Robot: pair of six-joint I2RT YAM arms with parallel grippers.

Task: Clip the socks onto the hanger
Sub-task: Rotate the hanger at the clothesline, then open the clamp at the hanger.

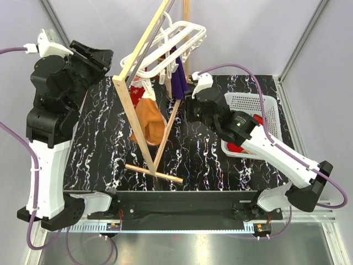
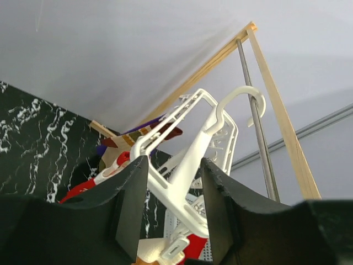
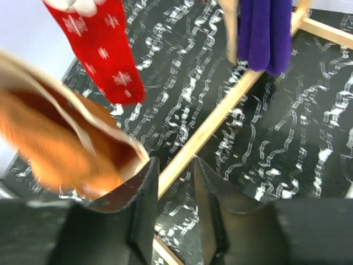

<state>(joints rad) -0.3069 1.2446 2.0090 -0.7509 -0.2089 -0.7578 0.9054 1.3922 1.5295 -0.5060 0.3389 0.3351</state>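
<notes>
The white hanger (image 1: 171, 41) hangs by its hook from the rod of the wooden stand. Four socks hang below it: a red snowflake sock (image 1: 138, 88), an orange sock, a purple sock and a tan-brown patterned sock. My left gripper (image 1: 96, 58) is raised to the left of the hanger, apart from it. Its fingers are open and empty, with the hanger (image 2: 187, 149) showing through the gap. My right gripper (image 3: 175, 204) is open and empty, low beside the orange sock (image 3: 60, 149), which looks blurred. The red sock (image 3: 105, 49) and purple sock (image 3: 265, 33) hang beyond it.
The wooden A-frame stand (image 1: 140, 105) straddles the middle of the black marbled table, its base bar (image 3: 220, 116) under my right gripper. A white perforated basket (image 1: 270, 110) at the right holds a red sock (image 1: 237, 148). The metal rod (image 2: 256, 127) carries the hanger's hook.
</notes>
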